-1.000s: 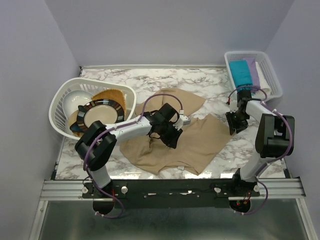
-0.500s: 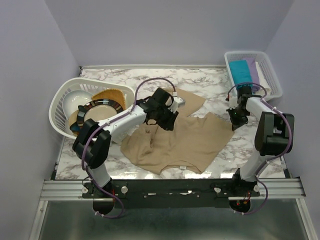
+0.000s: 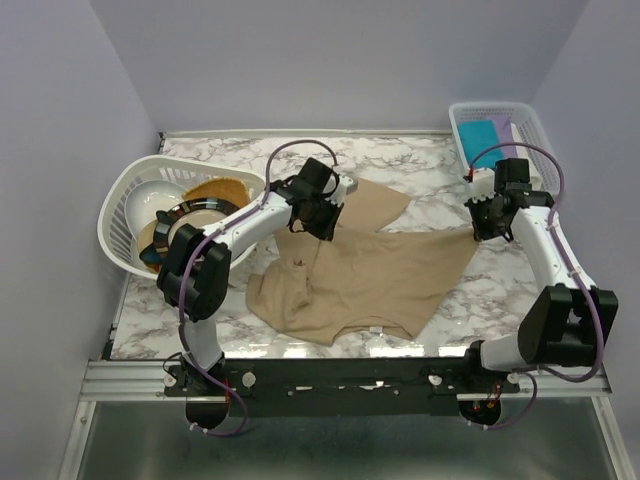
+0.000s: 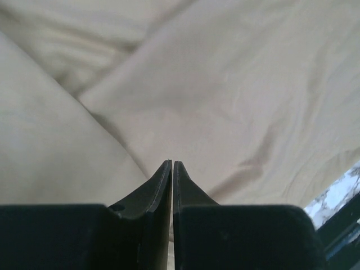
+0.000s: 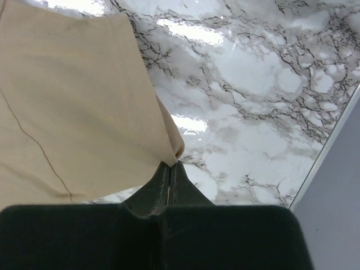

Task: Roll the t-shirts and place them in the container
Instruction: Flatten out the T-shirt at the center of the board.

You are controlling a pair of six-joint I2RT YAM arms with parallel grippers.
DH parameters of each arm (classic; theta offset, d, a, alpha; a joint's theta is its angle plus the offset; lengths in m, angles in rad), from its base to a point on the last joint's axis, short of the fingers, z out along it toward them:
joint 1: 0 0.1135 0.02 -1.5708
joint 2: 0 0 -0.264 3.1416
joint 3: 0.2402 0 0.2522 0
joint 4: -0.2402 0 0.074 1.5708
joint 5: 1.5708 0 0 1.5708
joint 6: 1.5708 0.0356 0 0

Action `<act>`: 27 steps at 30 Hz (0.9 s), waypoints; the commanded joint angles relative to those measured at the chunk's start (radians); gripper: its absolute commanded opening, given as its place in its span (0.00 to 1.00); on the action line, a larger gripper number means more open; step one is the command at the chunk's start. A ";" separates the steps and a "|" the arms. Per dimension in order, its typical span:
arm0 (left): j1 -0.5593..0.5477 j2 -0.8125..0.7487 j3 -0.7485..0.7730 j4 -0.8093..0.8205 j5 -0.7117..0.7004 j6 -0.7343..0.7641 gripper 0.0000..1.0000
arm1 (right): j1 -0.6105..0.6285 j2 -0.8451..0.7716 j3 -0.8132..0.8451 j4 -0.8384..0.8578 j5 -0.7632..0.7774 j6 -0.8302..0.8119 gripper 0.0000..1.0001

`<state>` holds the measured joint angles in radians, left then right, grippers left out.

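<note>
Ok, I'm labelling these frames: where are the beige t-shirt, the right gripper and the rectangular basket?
beige t-shirt (image 3: pixel 370 275): top external view, middle of its body.
right gripper (image 5: pixel 170 164): right wrist view, midway between its fingertips.
rectangular basket (image 3: pixel 545 145): top external view, its right wall.

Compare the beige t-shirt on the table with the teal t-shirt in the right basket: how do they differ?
The beige t-shirt lies spread and creased on the table; the teal t-shirt sits bundled in the white basket. The beige t-shirt shows far larger than the teal t-shirt. The right gripper, not the left gripper, pinches the beige t-shirt; neither touches the teal t-shirt. Both are plain single-colour cloth.
</note>
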<state>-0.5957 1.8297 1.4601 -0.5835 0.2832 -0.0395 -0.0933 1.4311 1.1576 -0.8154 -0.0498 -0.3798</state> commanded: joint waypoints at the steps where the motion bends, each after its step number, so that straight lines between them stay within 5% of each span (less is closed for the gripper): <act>1: -0.009 -0.021 -0.105 -0.070 0.056 -0.051 0.14 | 0.001 -0.108 -0.051 -0.076 0.016 0.001 0.00; 4: -0.009 -0.024 -0.110 -0.065 -0.023 -0.059 0.15 | 0.003 -0.188 -0.058 -0.108 0.022 -0.001 0.00; 6: -0.003 -0.055 -0.096 -0.055 -0.067 -0.047 0.27 | 0.003 -0.225 -0.050 -0.128 0.034 0.001 0.00; 13: 0.031 -0.061 0.116 -0.067 -0.242 0.035 0.39 | -0.005 -0.339 -0.013 -0.194 0.139 -0.053 0.00; 19: 0.047 0.109 0.273 -0.142 -0.130 0.049 0.41 | -0.014 -0.380 -0.036 -0.205 0.182 -0.059 0.01; 23: 0.037 0.219 0.279 -0.039 -0.119 0.046 0.41 | -0.016 -0.371 -0.018 -0.197 0.159 -0.036 0.00; 27: 0.037 0.357 0.465 -0.024 -0.095 0.020 0.41 | -0.016 -0.357 -0.013 -0.205 0.143 -0.034 0.00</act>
<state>-0.5522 2.0541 1.7782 -0.6365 0.1410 -0.0051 -0.1005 1.0649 1.1156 -0.9966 0.0845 -0.4198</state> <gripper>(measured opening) 0.409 0.012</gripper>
